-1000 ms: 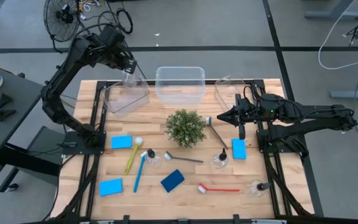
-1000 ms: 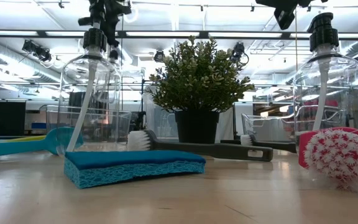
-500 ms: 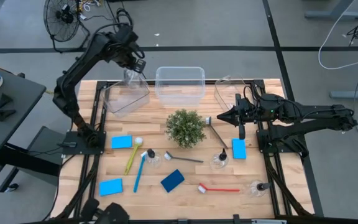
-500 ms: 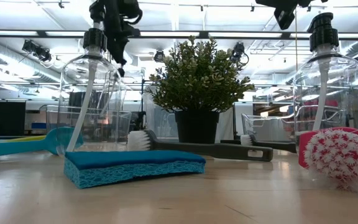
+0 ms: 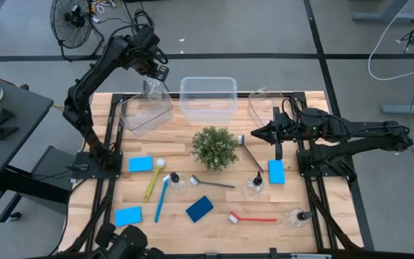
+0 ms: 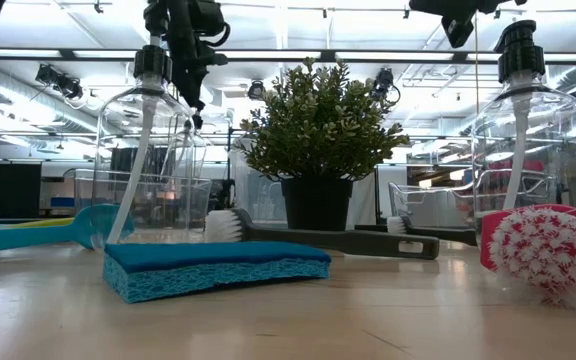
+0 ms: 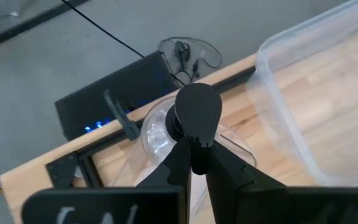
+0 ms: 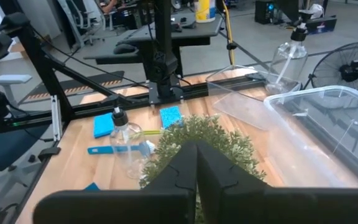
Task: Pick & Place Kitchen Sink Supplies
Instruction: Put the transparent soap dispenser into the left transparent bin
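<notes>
My left gripper (image 5: 154, 70) is shut on a clear bottle (image 5: 152, 88) with a black cap. It holds the bottle above the far end of the left clear bin (image 5: 146, 113). My right gripper (image 5: 254, 134) hovers shut over the table's right side, beside the green plant (image 5: 214, 147), and touches nothing. On the table lie several blue sponges (image 5: 141, 164), a yellow brush (image 5: 152, 181), a blue brush (image 5: 161, 199), a red brush (image 5: 254, 218) and two dark grey brushes (image 5: 215, 183). Three more clear bottles (image 5: 254, 186) stand there too. My left gripper pinches the bottle's black cap (image 7: 197, 115) between its two fingers (image 7: 180, 163). The fingers come slanting down from above. The clear body (image 7: 156, 132) hangs below the cap, roughly upright, over the left bin. I cannot tell whether the body touches the bin.
A middle clear bin (image 5: 208, 98) and a right clear bin (image 5: 264, 105) stand along the far edge. The plant sits mid-table. Black rails (image 5: 111, 137) run along both table sides. A fan (image 5: 69, 16) stands on the floor beyond the far left corner.
My left gripper has carried the bottle a little toward the table's right edge and down. It stays shut on the cap, and the bottle now hangs over the left bin's far end.
</notes>
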